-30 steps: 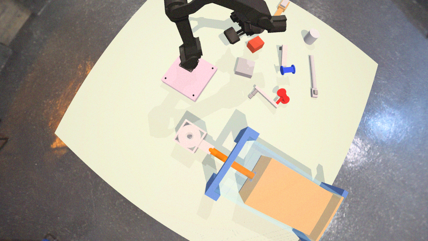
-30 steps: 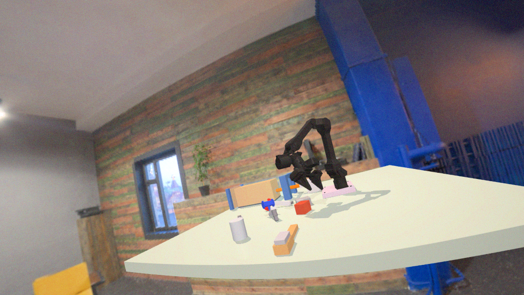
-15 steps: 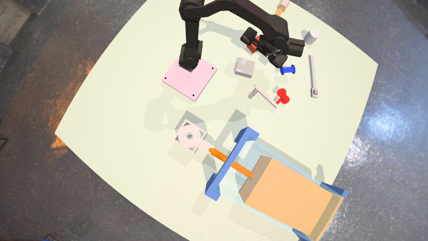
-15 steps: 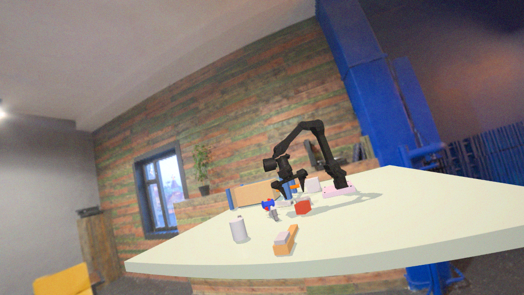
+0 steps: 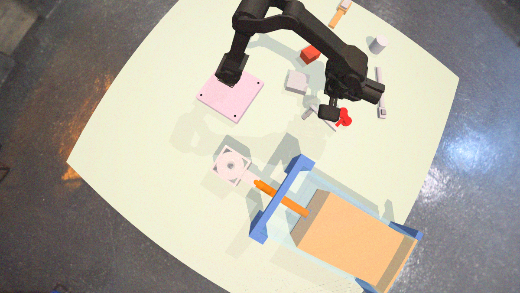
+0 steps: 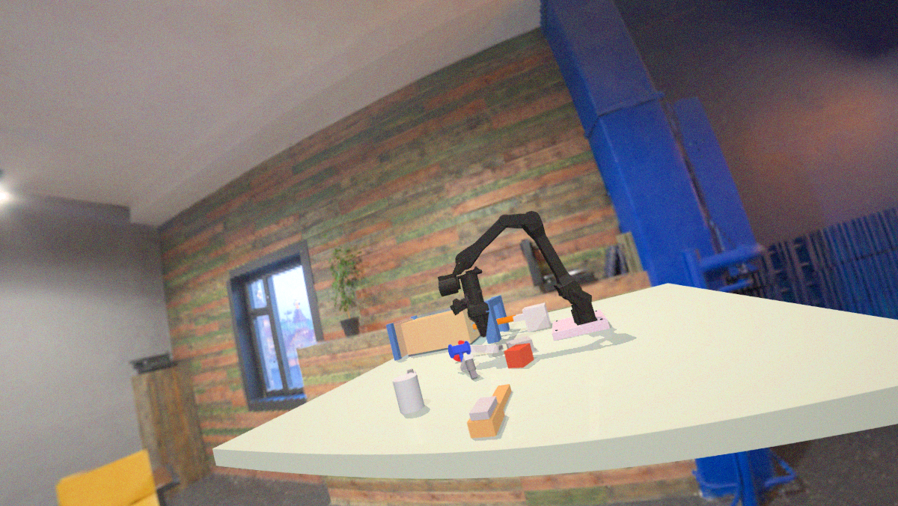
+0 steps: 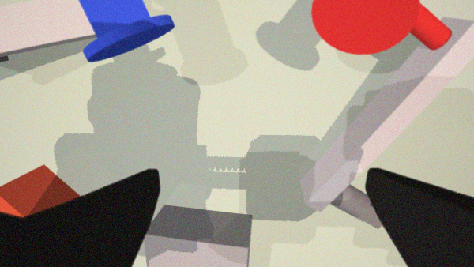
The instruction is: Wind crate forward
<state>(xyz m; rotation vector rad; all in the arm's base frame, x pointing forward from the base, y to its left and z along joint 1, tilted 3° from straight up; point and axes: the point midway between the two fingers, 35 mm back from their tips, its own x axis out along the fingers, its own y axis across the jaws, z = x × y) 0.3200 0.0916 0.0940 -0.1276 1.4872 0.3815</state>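
My gripper (image 7: 264, 179) (image 6: 482, 331) is open and empty above the bench, near the red-knobbed crank (image 5: 331, 126) (image 7: 403, 108). This crank lies with its grey stub (image 5: 306, 114) (image 7: 357, 205) sideways, partly behind a finger in the wrist view. A second crank with a blue knob (image 6: 459, 350) (image 7: 118, 20) is hidden under the arm in the top view. The winch (image 5: 242, 160) (image 6: 536, 317) has an empty round hole (image 5: 230, 165) on top. An orange strap (image 5: 294, 207) (image 6: 505, 319) runs to the tan crate (image 5: 356, 232) (image 6: 436, 329), which sits flat, its front back from the blue frame (image 5: 278, 202) (image 6: 493, 320).
A red block (image 5: 310, 54) (image 6: 518, 355) (image 7: 43, 193) and a grey block (image 5: 296, 81) (image 7: 197, 254) lie beside the gripper's area. A long bar (image 5: 380, 87), a grey cylinder (image 5: 379, 44) (image 6: 408, 394) and an orange tool (image 5: 337, 17) (image 6: 486, 427) lie farther out.
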